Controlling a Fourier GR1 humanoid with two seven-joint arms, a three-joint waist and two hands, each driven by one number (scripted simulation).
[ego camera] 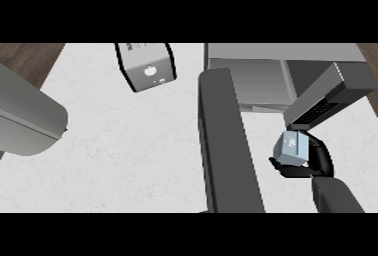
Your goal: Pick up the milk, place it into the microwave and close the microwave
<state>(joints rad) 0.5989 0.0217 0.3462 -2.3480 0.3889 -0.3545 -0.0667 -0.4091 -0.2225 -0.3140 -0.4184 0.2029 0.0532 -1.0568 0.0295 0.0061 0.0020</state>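
Observation:
The milk (pixel 291 148) is a small pale blue carton held at the lower right of the head view. My right hand (pixel 314 162) is curled round it, fingers and thumb wrapping its sides. The carton hangs just in front of the microwave (pixel 251 82), a grey box at the upper right with its cavity showing. The microwave's door (pixel 225 145) stands open, swung out toward me as a long dark grey slab left of the carton. A dark control panel (pixel 325 102) slants just above the milk. My left forearm (pixel 26 120) fills the left edge; its hand is out of view.
A grey appliance with a black rim (pixel 148 65) stands at the back middle of the white counter (pixel 125 150). Brown wood shows at the upper left corner (pixel 22 55).

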